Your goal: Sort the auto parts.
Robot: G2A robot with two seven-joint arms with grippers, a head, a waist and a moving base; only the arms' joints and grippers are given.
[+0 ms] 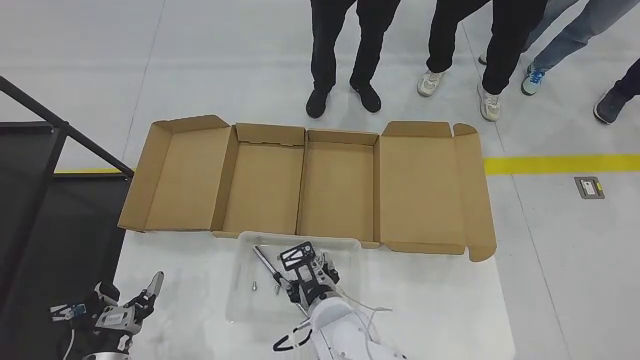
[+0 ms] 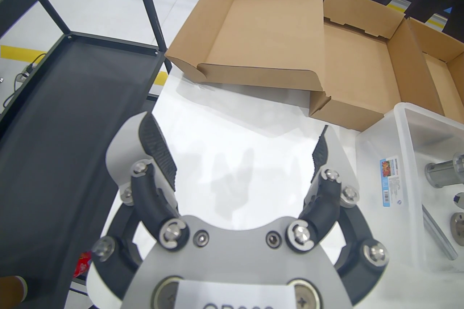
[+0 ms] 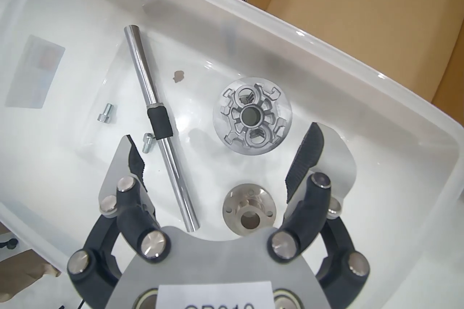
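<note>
Picking stage. The right tool (image 3: 222, 134), spread and holding nothing, hangs over the clear tub (image 3: 326, 46) at the near edge of the desk (image 1: 450, 305). In the tub lie the parts: rod (image 3: 152, 107), toothed hub (image 3: 252, 115), flange (image 3: 248, 209) and bolts (image 3: 106, 113). The left tool (image 2: 235, 124), likewise spread, hangs near the desk's left edge. The next move (probably) calls for lowering onto the flange or hub, closing on it, then carrying it to a cardboard box (image 1: 262, 188).

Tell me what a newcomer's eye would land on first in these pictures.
The clear plastic bin on the white table draws the eye: in it lie a slotted round hub, a long steel rod and a flanged bushing, with the right claw open above them. Beyond the bin a row of open cardboard boxes spans the table. The left claw, open too, hangs over bare tabletop beside a black rack.
</note>
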